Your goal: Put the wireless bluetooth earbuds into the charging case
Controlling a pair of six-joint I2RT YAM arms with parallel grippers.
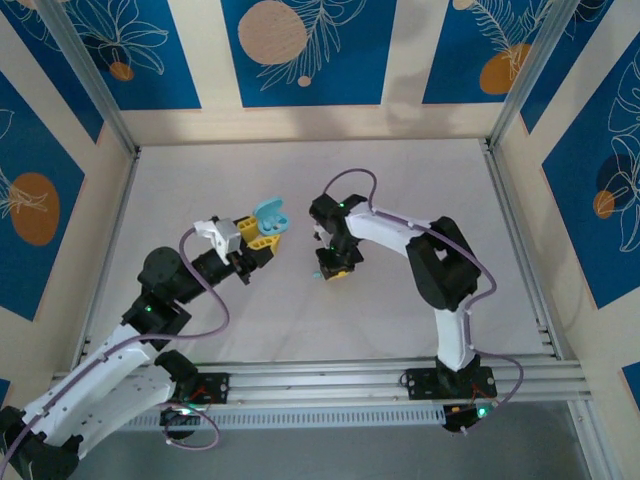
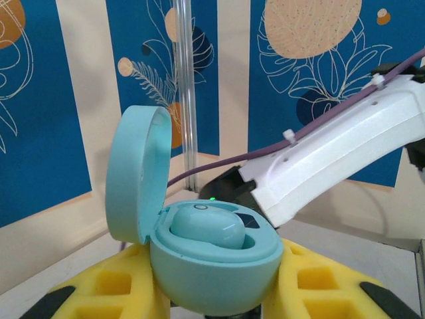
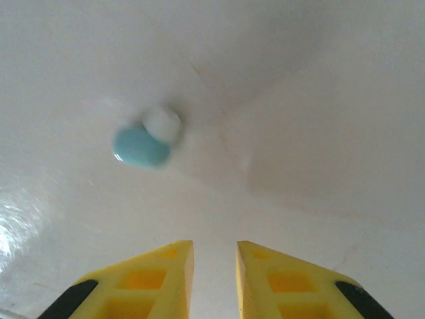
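The left gripper [image 2: 216, 306] pinches a pale mint charging case [image 2: 212, 266] between its yellow fingers [image 2: 113, 286], lid [image 2: 136, 173] hinged up and open, one mint earbud [image 2: 206, 226] seated inside. The right gripper [image 3: 214, 266] hangs above the white tabletop [image 3: 319, 100], fingers [image 3: 149, 279] nearly together and gripping nothing; another mint earbud [image 3: 143, 143] lies loose ahead of them. No writing is readable anywhere.

White table top [image 1: 300, 180], matte, bare in far half. Blue wall panels [image 1: 305, 50] with orange circles behind. Aluminium rails [image 1: 330, 380] along near edge.
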